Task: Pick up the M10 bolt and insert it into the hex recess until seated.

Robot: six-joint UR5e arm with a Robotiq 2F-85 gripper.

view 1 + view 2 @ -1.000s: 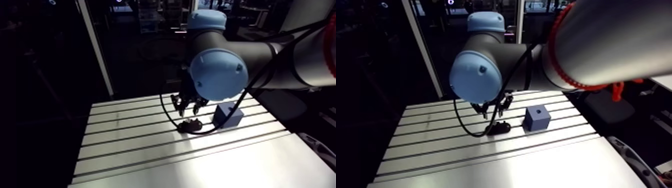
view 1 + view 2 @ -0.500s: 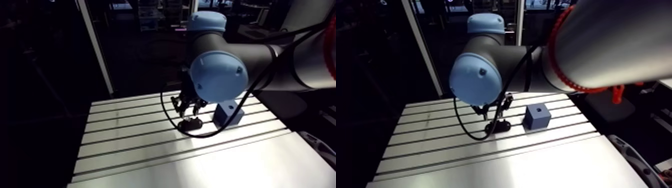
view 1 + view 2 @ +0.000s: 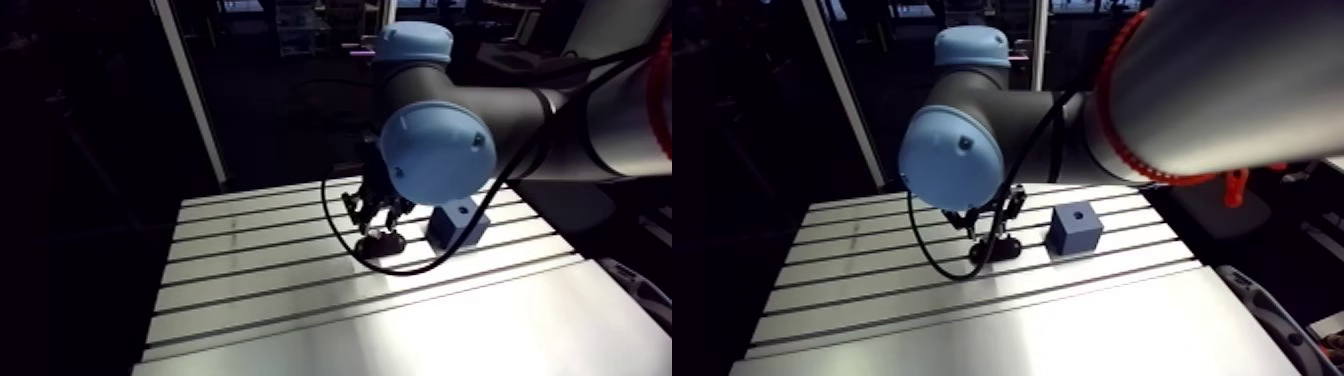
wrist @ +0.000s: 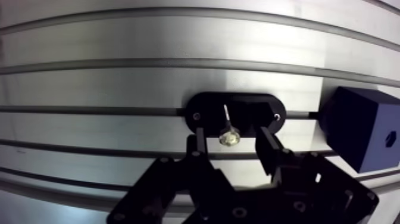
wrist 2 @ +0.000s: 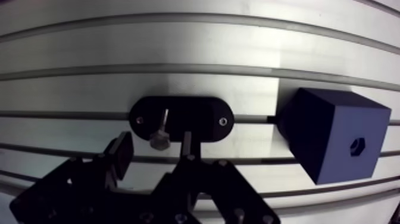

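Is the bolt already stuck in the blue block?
No, the bolt sits on the black holder, inside the open hand, apart from the blue block.

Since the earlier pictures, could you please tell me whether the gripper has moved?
Yes: the gripper has come down closer to the black holder.

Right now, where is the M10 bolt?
In the wrist view the M10 bolt sits on the black oval holder, between the fingers of the open gripper, touching neither; the blue block stands beside the holder.
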